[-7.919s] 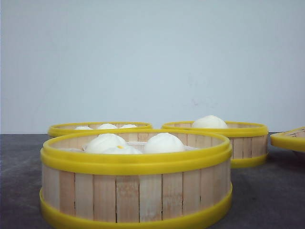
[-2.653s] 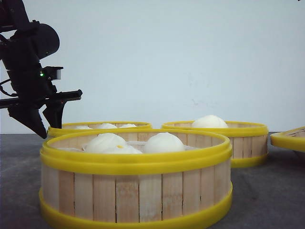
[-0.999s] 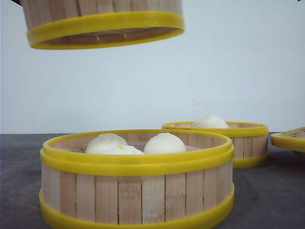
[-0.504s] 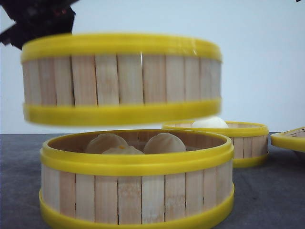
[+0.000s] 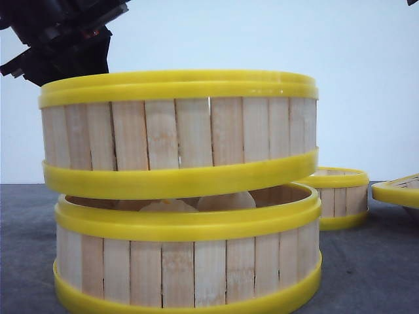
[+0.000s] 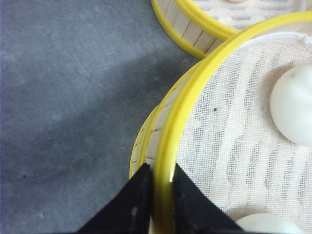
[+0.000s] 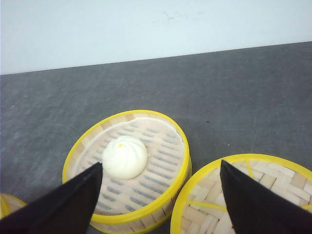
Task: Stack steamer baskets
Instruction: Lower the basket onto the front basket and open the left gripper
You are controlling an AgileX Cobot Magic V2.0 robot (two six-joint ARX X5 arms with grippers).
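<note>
Front view: carried basket [image 5: 177,134] hangs just above the near basket [image 5: 186,252], slightly tilted, its left edge down close to the lower rim, a gap showing on the right — buns [image 5: 222,201] glimpsed through it. Contact at the left not clear. Third basket [image 5: 334,196] sits far right on the grey surface [image 5: 366,268].

Left wrist view adds what the front hides: left claw [image 6: 158,192] clamped on the carried basket's yellow rim, one finger inside, one outside; white cloth liner and buns within.

Right wrist view: right claw [image 7: 158,204] spread wide, holding nothing, above the one-bun basket and a woven lid [image 7: 243,195] beside it.
</note>
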